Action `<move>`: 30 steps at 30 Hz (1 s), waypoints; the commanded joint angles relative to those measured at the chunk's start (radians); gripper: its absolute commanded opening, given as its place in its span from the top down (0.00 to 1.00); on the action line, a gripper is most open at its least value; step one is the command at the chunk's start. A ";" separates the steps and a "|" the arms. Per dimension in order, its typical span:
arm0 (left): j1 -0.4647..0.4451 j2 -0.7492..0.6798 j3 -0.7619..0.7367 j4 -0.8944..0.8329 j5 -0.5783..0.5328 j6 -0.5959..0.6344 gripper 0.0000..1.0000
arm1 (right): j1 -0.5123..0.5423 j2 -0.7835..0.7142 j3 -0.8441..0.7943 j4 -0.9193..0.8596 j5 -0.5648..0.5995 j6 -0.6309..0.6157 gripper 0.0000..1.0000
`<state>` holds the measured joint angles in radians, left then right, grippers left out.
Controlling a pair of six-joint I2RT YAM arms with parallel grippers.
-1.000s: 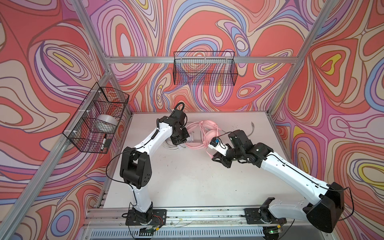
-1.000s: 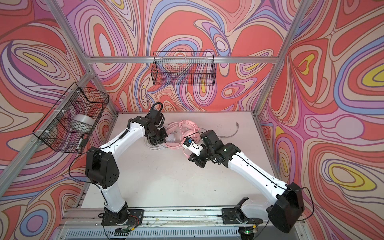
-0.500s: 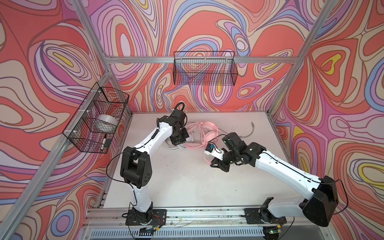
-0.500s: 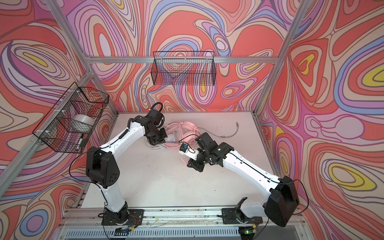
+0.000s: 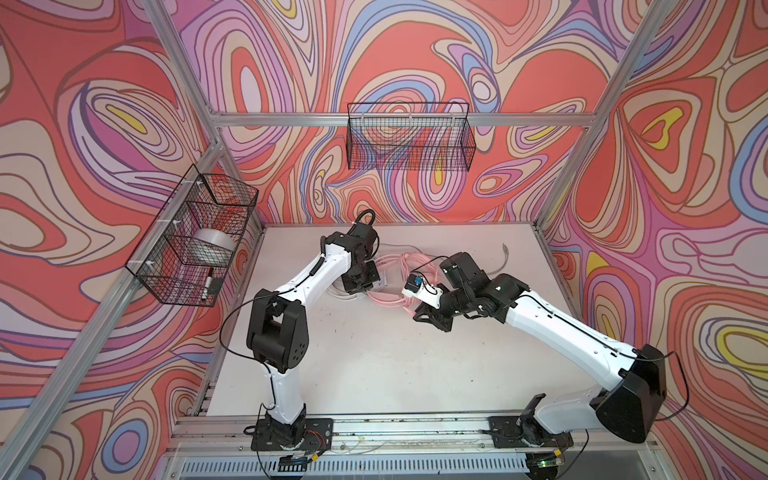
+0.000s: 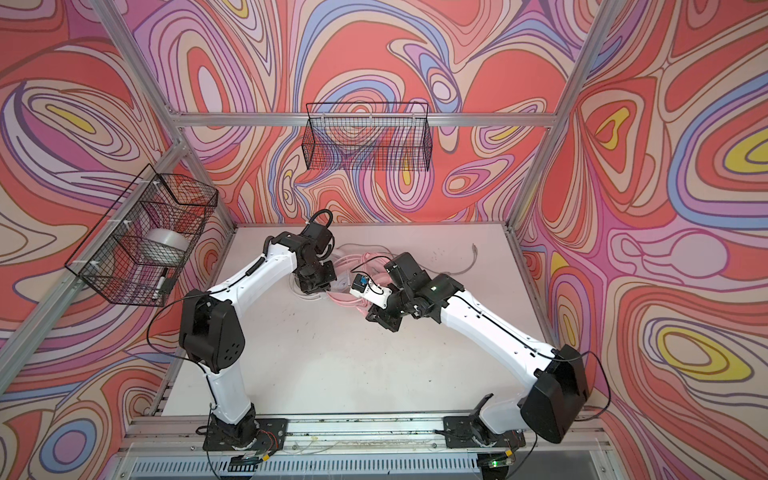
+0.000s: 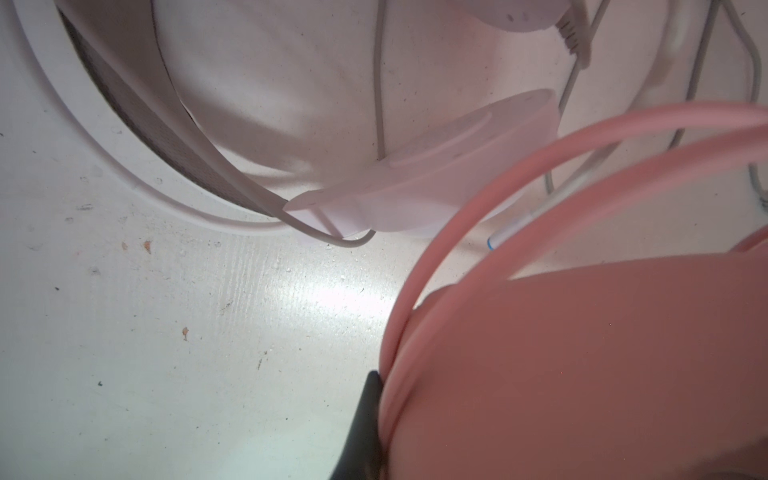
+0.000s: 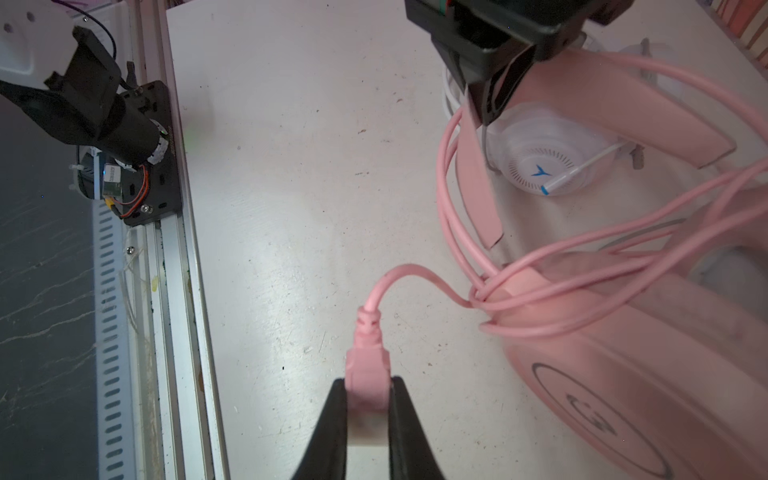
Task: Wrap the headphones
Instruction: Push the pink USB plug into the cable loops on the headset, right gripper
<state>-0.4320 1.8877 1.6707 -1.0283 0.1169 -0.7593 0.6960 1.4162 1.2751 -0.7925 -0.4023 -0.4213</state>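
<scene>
Robot test cell indicated; counter (image 5: 374,365) enclosed by aluminium frame (image 5: 291,119) and swirl-printed panels (image 5: 415,50); left arm (image 5: 311,278) and right arm (image 5: 557,328) bolted to front rail (image 5: 415,428); wire basket (image 5: 409,166) hung on framing.

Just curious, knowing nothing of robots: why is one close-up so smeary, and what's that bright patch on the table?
Left wrist view: the pink headset sits very close to the lens and blurs; glare streaks the table. Right wrist view: sharper, the pink plug fairly crisp, same sheen. Both top views: evenly lit, only soft shadows.
</scene>
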 commanded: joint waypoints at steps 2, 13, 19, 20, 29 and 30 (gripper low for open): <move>-0.014 -0.001 0.067 -0.038 -0.045 0.032 1.00 | 0.008 0.059 0.099 -0.069 0.033 0.014 1.00; -0.033 -0.011 0.071 -0.082 -0.080 0.070 1.00 | 0.005 0.198 0.215 -0.068 0.033 0.163 1.00; -0.033 -0.020 0.055 -0.085 -0.079 0.073 1.00 | -0.001 0.269 0.283 -0.099 0.065 0.259 1.00; -0.036 -0.018 0.054 -0.088 -0.079 0.073 1.00 | -0.003 0.281 0.294 -0.105 0.069 0.270 1.00; -0.046 -0.015 0.037 -0.109 -0.099 0.084 1.00 | -0.006 0.298 0.319 -0.071 0.115 0.290 1.00; -0.047 -0.012 0.034 -0.110 -0.099 0.084 1.00 | -0.006 0.294 0.315 -0.060 0.104 0.281 1.00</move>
<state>-0.4702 1.8896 1.7073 -1.1095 -0.0025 -0.6830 0.6945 1.7096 1.5639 -0.8860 -0.3107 -0.1440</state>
